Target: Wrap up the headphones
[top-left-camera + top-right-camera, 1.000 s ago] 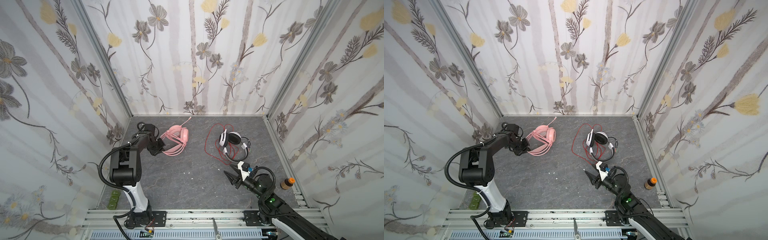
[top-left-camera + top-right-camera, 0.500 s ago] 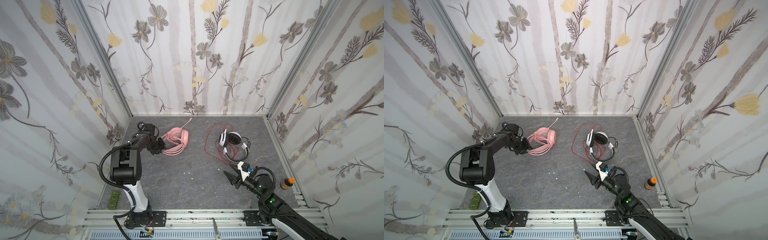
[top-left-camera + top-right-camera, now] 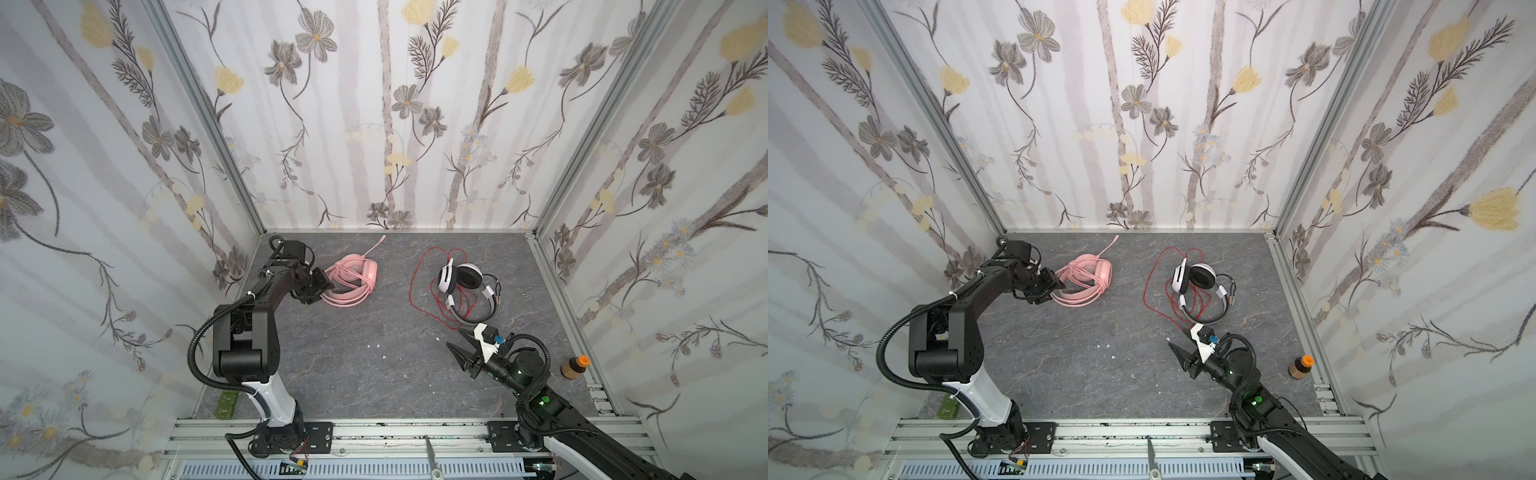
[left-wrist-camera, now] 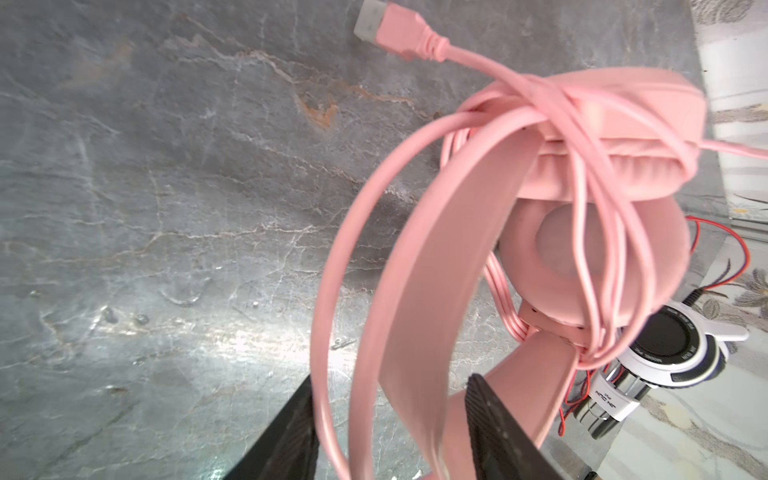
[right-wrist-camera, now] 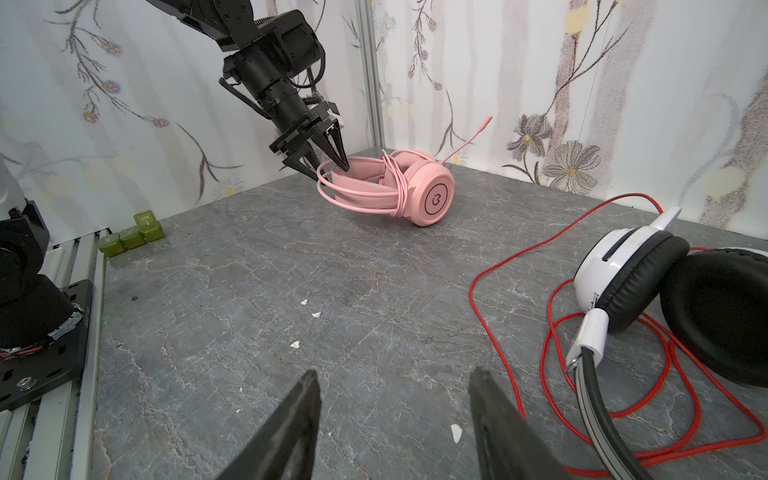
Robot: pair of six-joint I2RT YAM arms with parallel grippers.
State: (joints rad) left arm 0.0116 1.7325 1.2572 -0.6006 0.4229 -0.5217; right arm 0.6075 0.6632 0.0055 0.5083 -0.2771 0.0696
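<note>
– Left wrist view to start: how do the left fingers [image 4: 494, 415] stand?

– Parted. The headband [image 4: 432, 291] of the pink headset [image 4: 540, 249] runs between them, with one loop of the pink cord [image 4: 326, 291] beside it. I can't tell whether either finger presses on the band.

– And from the right wrist view?

– The left fingers [image 5: 301, 167] are spread astride the top of the band. The band is tilted up off the desk [image 5: 249, 270], and the earcup end of the pink headset [image 5: 428, 195] rests on the desk.

– How is its cord?

– It is wound in several turns around the headset by the earcups. The plug [image 4: 399, 31] is free at the end, and the mic boom [image 5: 465, 143] sticks up toward the desk's back edge.

– And the right fingers [image 5: 291, 432]?

– They are open as well, with only bare desk between them.

– Where does everything lie on the desk [image 3: 353, 353]?

– In both top views the pink headset [image 3: 357, 276] lies on the desk's back left part. The white-and-black headset [image 3: 457, 278] lies on the back right part, well apart from it. Its red cord [image 5: 472, 291] is unwound and sprawls in loose loops on the desk around and under it. The right fingers [image 3: 459, 355] are over the desk's front right part, near that headset's band but not touching it. A small bottle [image 3: 573, 365] stands at the desk's right edge.
</note>
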